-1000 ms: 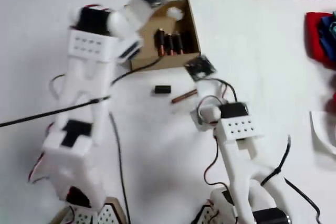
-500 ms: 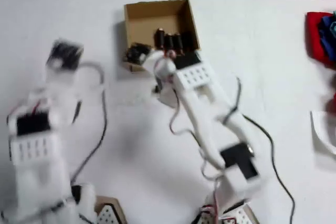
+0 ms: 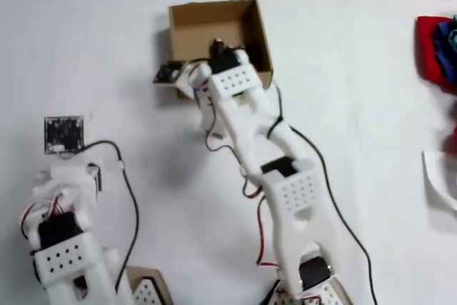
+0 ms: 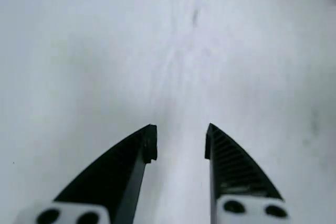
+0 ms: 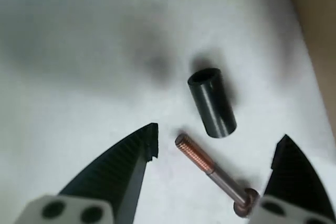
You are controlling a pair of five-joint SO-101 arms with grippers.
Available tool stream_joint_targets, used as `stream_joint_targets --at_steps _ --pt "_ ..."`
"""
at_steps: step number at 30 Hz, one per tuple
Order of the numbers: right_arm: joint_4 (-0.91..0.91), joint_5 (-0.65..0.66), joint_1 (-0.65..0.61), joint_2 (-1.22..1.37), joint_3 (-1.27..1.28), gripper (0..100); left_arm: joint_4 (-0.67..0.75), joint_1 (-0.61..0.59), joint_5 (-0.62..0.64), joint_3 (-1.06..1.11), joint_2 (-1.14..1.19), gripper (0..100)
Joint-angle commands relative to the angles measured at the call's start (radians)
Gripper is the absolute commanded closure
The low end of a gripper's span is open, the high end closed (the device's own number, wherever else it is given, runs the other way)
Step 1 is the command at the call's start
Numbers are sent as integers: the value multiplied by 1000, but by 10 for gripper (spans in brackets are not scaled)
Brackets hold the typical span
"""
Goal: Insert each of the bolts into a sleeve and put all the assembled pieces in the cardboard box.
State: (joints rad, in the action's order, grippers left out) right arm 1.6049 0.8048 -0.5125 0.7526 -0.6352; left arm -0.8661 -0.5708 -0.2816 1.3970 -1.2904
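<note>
A black sleeve [image 5: 211, 103] lies on the white table with a copper bolt [image 5: 210, 169] just beside it, apart from it. My right gripper [image 5: 218, 142] hovers open over them, one finger on each side of the bolt. In the high view the right arm [image 3: 243, 112] stretches to the front of the cardboard box [image 3: 214, 19] and covers the bolt, the sleeve and the box's near part. My left gripper [image 4: 180, 142] is open over bare table with nothing between its fingers. The left arm [image 3: 61, 248] sits at the near left.
A red cloth [image 3: 437, 41] and a white curved object [image 3: 437, 183] lie at the right edge. Cables trail from both arms across the table. A cardboard piece [image 3: 146, 287] sits at the near edge by the left arm's base.
The left arm has pulled back from the box to the near left corner. The right arm has swung left and forward to the box's front, over the loose bolt and sleeve.
</note>
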Motion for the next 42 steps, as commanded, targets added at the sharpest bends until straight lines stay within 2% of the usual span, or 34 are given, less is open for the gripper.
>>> stream_joint_targets --at_steps 1,8,12,16,23,29,32,35,36,38,42 --pt "12 14 -25 24 -110 676 25 -5 44 1 -14 771" --pt "15 17 -31 131 -229 683 23 -5 41 1 -14 770" --pt "12 18 -15 188 -262 723 20 -5 41 1 -14 770" --pt "16 18 18 223 -324 723 20 -5 41 1 -14 770" --pt "50 87 42 275 -342 724 23 -5 41 1 -14 770" --pt "56 87 41 305 -342 729 23 -5 41 1 -14 770" --pt "56 83 39 312 -342 805 20 -5 41 1 -14 770" --pt "56 80 44 311 -342 970 18 -5 41 1 -14 770" --pt "58 78 45 309 -342 990 18 -5 41 1 -14 770" --pt "68 43 53 303 -344 962 17 -5 43 1 -14 770" --pt "73 -80 51 289 -356 978 17 -5 44 1 -14 770"
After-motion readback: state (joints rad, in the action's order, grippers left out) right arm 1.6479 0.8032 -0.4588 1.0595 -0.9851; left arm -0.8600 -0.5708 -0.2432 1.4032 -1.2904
